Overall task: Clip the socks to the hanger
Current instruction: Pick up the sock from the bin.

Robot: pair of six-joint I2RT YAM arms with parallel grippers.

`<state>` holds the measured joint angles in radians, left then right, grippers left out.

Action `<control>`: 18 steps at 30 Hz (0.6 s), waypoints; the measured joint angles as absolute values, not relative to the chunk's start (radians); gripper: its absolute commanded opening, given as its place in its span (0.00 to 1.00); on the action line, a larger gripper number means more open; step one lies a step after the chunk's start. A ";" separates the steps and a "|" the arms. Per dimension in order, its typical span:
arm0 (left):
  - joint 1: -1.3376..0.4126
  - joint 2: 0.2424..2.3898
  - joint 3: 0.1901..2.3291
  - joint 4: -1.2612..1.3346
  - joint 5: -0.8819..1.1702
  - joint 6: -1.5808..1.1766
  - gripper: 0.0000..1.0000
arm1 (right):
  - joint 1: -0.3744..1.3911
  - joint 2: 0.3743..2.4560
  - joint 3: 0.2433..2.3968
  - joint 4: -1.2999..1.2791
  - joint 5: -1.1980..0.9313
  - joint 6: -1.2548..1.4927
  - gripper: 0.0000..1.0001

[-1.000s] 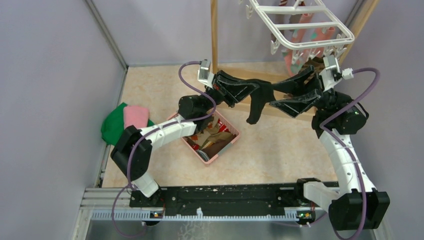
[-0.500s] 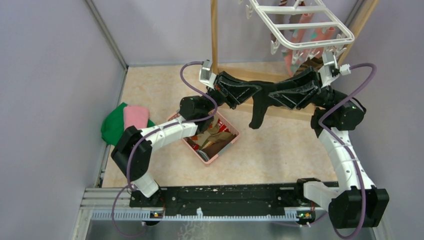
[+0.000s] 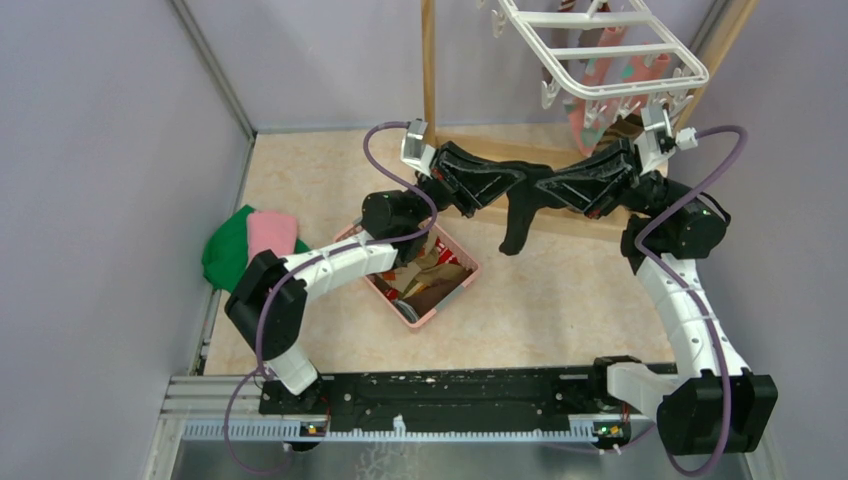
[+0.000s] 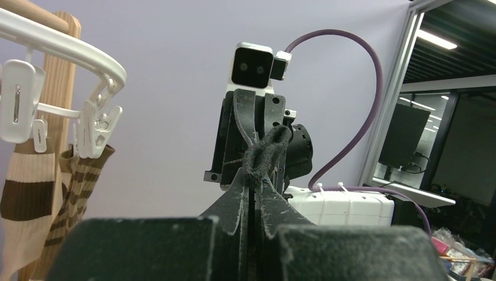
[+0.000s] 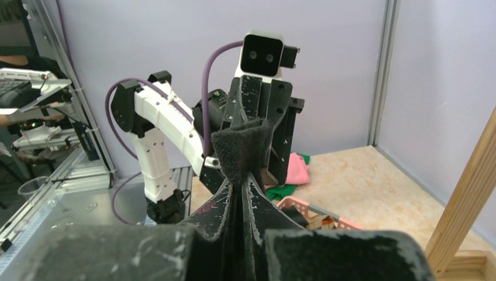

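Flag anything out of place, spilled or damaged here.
Nothing looks spilled or damaged. The pink basket sits turned at an angle, and the green and pink cloths lie heaped at the far left. The left gripper and right gripper are both shut on one black sock, held in mid-air.

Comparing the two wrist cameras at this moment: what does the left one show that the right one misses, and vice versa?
Only the left wrist view: the white hanger, its clips and two striped socks hanging from them.
Only the right wrist view: the pink basket, the green and pink cloths and the left arm.
Both: the black sock, clamped from one side by the left fingers and from the other by the right fingers, both shut on it.
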<state>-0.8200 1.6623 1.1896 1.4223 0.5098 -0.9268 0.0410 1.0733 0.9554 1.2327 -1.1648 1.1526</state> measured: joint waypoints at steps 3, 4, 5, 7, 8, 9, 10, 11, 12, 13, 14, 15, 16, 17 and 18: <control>-0.820 1.663 1.189 1.423 0.511 -0.920 0.34 | 0.040 1.074 0.955 1.232 -1.187 1.151 0.00; -0.820 1.663 1.188 1.422 0.511 -0.915 0.40 | 0.035 1.073 0.955 1.229 -1.203 1.147 0.00; -0.818 1.662 1.183 1.422 0.511 -0.906 0.46 | 0.029 1.071 0.955 1.221 -1.219 1.144 0.00; -0.809 1.653 1.150 1.420 0.513 -0.883 0.59 | -0.001 1.063 0.955 1.187 -1.261 1.129 0.00; -0.803 1.645 1.127 1.415 0.518 -0.865 0.66 | -0.025 1.056 0.955 1.163 -1.287 1.116 0.00; -0.794 1.635 1.101 1.409 0.523 -0.847 0.73 | -0.045 1.049 0.954 1.143 -1.307 1.104 0.00; -0.780 1.617 1.068 1.394 0.530 -0.825 0.81 | -0.066 1.039 0.945 1.122 -1.327 1.088 0.00; -0.765 1.598 1.033 1.376 0.536 -0.796 0.90 | -0.082 1.024 0.926 1.099 -1.353 1.070 0.00; -0.751 1.573 0.999 1.355 0.540 -0.764 0.97 | -0.092 1.012 0.909 1.083 -1.376 1.055 0.00; -0.736 1.543 0.962 1.325 0.543 -0.725 0.98 | -0.106 0.999 0.888 1.065 -1.404 1.039 0.00; -0.721 1.510 0.927 1.295 0.545 -0.687 0.98 | -0.115 0.989 0.868 1.048 -1.431 1.027 0.00; -0.709 1.479 0.902 1.262 0.545 -0.650 0.98 | -0.146 0.982 0.853 1.034 -1.452 1.013 0.00; -0.703 1.459 0.891 1.240 0.545 -0.625 0.98 | -0.166 0.979 0.842 1.022 -1.470 1.005 0.00; -0.699 1.439 0.883 1.216 0.546 -0.599 0.98 | -0.186 0.978 0.833 1.010 -1.485 0.997 0.00; -0.695 1.419 0.881 1.192 0.548 -0.572 0.99 | -0.213 0.978 0.826 0.995 -1.501 0.989 0.00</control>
<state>-0.6949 1.4185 0.8806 1.1923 0.5480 -0.5716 -0.2131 0.9779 0.8261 0.9947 -1.5009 0.9886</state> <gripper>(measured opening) 0.981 0.010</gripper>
